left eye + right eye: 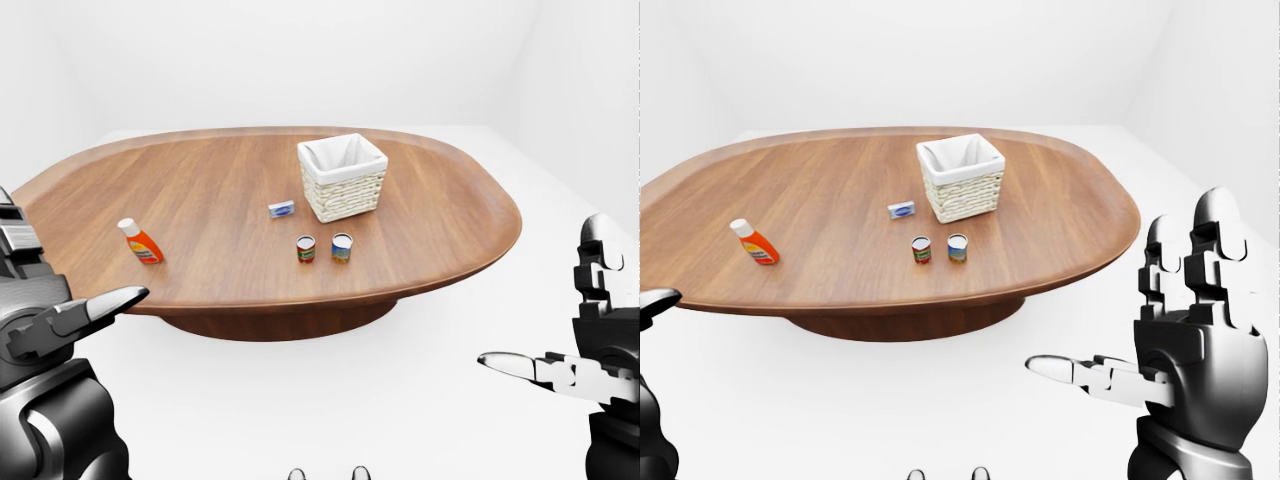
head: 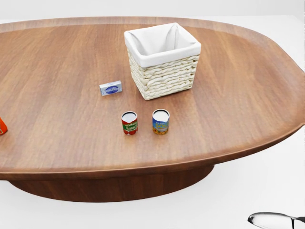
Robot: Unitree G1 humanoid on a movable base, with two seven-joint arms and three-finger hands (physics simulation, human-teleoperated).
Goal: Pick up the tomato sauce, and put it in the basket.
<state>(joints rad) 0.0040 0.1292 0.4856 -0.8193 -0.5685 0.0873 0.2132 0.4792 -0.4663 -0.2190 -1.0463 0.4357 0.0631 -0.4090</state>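
The tomato sauce point(image 2: 129, 122) is a small red can with a green band. It stands upright on the wooden oval table point(image 2: 238, 119), left of a blue and yellow can point(image 2: 160, 121). The white-lined wicker basket point(image 2: 164, 76) stands above both cans in the head view, a short way off. My left hand point(image 1: 95, 308) hangs open at the lower left of the left-eye view, off the table. At the lower right of the right-eye view my right hand point(image 1: 1110, 375) is also open, below the table's edge. Neither hand touches anything.
A small blue and white box point(image 2: 110, 88) lies left of the basket. An orange ketchup bottle point(image 1: 141, 242) stands near the table's left side, cut off at the head view's left edge. White floor surrounds the table.
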